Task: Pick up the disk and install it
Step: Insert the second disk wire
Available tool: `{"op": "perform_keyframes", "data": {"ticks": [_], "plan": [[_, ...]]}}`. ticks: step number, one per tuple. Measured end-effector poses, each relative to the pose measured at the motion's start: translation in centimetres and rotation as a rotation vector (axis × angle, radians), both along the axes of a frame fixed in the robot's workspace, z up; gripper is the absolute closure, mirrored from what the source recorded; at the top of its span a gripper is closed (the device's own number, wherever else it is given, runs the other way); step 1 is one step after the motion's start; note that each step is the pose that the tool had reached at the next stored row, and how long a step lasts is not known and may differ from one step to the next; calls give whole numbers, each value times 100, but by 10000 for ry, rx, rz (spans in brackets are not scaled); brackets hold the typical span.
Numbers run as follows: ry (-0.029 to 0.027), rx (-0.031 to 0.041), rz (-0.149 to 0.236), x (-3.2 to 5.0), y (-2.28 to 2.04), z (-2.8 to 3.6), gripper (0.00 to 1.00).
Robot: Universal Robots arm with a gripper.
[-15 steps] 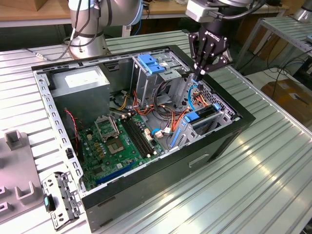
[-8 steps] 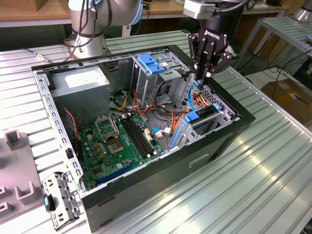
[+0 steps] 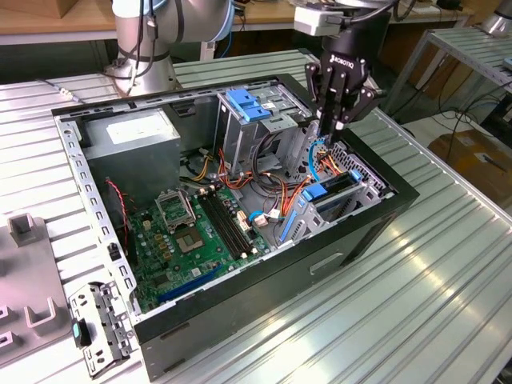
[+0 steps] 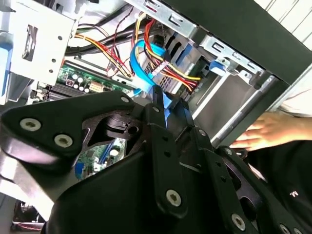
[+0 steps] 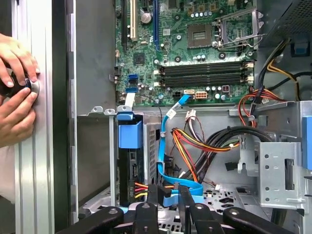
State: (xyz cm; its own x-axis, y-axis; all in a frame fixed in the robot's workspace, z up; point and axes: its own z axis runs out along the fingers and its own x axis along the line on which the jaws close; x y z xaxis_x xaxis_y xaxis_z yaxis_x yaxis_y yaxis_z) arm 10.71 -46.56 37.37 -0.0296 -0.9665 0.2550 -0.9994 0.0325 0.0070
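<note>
Disk (image 3: 330,194) sits upright in the drive bay of the open computer case (image 3: 240,336), blue rail (image 5: 130,134) showing, just below and beside the jaws. Gripper (image 3: 334,122) hovers above it, fingers (image 5: 148,195) nearly closed on a flat blue cable (image 5: 180,190). Person's hands (image 5: 14,92) rest on the table edge.

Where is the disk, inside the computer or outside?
Inside. The disk stands on edge in the metal drive cage of the open computer case. Whether it is pushed fully home, I cannot tell.
</note>
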Motion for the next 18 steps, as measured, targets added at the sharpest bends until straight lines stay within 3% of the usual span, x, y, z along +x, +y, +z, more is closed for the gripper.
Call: {"op": "perform_keyframes", "data": {"ticks": [3, 4, 6, 7, 9, 18], "plan": [[0, -30, 1, 0, 0, -51, 69], [0, -89, 1, 1, 0, -71, 71], [0, -240, 1, 1, 0, -98, 83], [0, -260, 1, 1, 0, -108, 84], [-6, -264, -1, -2, -11, -121, 84], [-197, -240, 23, -106, -168, -178, 84]]}}
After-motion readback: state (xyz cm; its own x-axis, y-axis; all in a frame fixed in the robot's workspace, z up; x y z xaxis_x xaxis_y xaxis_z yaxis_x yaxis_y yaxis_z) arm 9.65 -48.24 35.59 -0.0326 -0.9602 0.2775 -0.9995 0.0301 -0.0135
